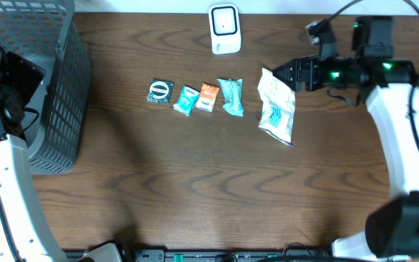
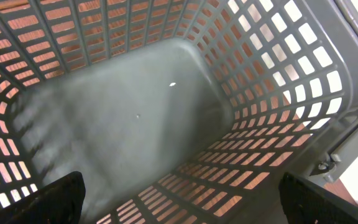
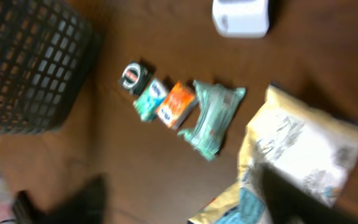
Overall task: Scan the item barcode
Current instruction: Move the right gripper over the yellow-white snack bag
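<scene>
**While the bag lies flat, the right pincer hangs at its far corner**

Where the white and blue bag (image 1: 277, 106) rests on the brown table (image 1: 195, 189), the right gripper (image 1: 288, 73) sits over its far right corner and points across toward the left arm's side. In the blurred wrist view its fingers (image 3: 284, 193) stand apart. One overlaps the bag's face and nothing looks clamped between them. The left gripper (image 2: 182, 208) hangs fully open and empty over the grey basket (image 1: 57, 87).

That basket fills the table's left end. The near half of the table is bare wood. The white scanner (image 1: 225, 29) stands at the far edge, well apart from the bag. To the bag's left runs a row of packets: a green pack (image 1: 231, 97) just beside it, then an orange packet (image 1: 209, 97), a teal packet (image 1: 187, 100) and a dark packet (image 1: 159, 92).

The bag's long axis runs from far to near, its near end leaning slightly toward the right arm's side. Its blue print is at that near end.
</scene>
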